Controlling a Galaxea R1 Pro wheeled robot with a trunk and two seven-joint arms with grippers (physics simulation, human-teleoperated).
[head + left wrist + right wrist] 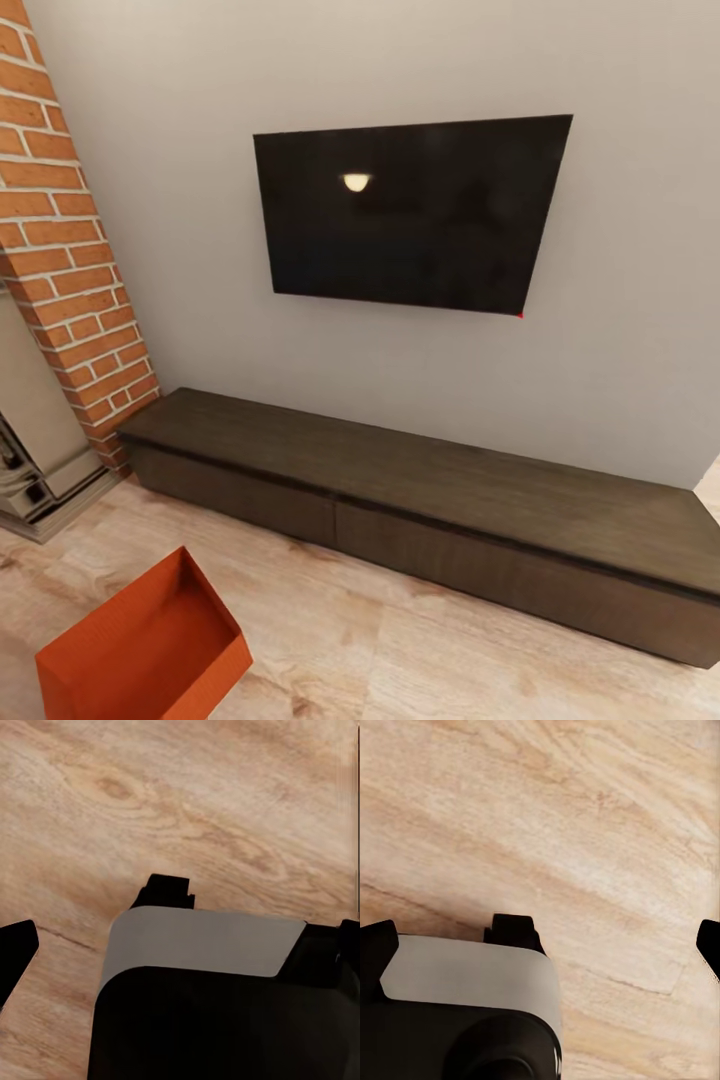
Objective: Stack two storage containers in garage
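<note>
One orange-red storage container (150,645) sits on the light wood-plank floor (400,650) of the living room, at the lower left of the head view, its open top facing up and nothing inside. In the left wrist view my left gripper (184,960) hangs over the planks with its dark fingertips (16,952) spread wide and nothing held. My right gripper (544,952) is likewise open above the floor, one fingertip (376,949) showing at each side edge of the frame. Neither gripper is near the container.
A long dark brown bench (430,500) runs along the white wall under a black wall-mounted screen (410,215). A red brick fireplace (70,260) stands at the left. Part of my own grey and black body (202,990) shows below each wrist camera.
</note>
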